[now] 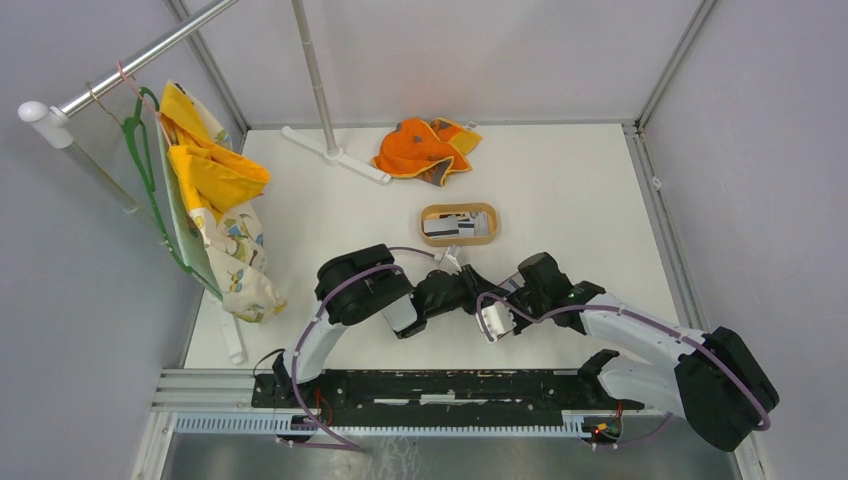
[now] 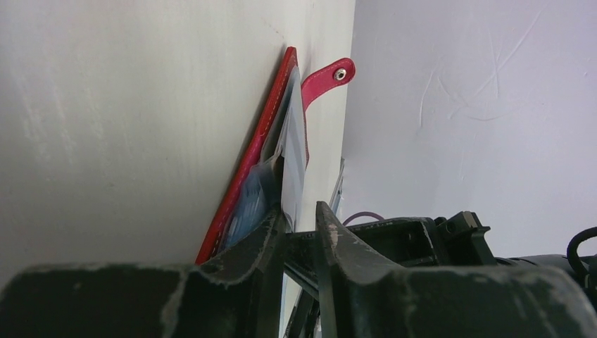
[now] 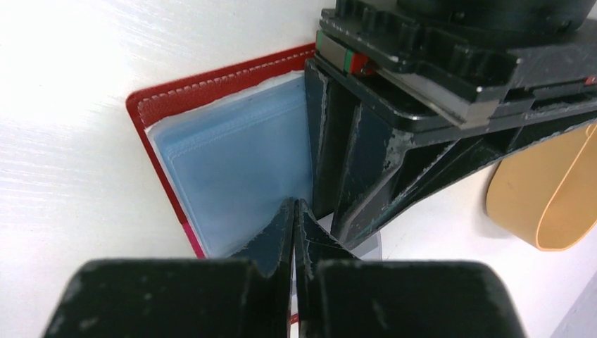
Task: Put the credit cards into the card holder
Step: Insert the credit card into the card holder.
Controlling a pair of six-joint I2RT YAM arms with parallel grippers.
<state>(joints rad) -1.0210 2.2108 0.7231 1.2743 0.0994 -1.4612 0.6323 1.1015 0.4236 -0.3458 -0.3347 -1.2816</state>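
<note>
The red card holder (image 3: 211, 88) lies open on the white table, pale blue-grey sleeves (image 3: 236, 172) facing up. My right gripper (image 3: 294, 205) is shut, its tips resting on the near edge of a sleeve. The left gripper's fingers (image 3: 352, 158) come down on the holder's right side, over a grey credit card (image 3: 371, 248) that pokes out. In the left wrist view the holder (image 2: 248, 158) shows edge-on with its snap tab (image 2: 328, 76). A pale card (image 2: 293, 165) stands in it, and my left gripper (image 2: 300, 210) has its jaws slightly apart around the card's edge. More credit cards (image 1: 452, 225) lie in the tray.
The tan oval wooden tray (image 1: 491, 226) sits just beyond the two grippers, its rim (image 3: 542, 211) close on the right. An orange cloth (image 1: 425, 148) and a rack's white foot (image 1: 335, 153) lie farther back. Clothes (image 1: 215, 200) hang at the left.
</note>
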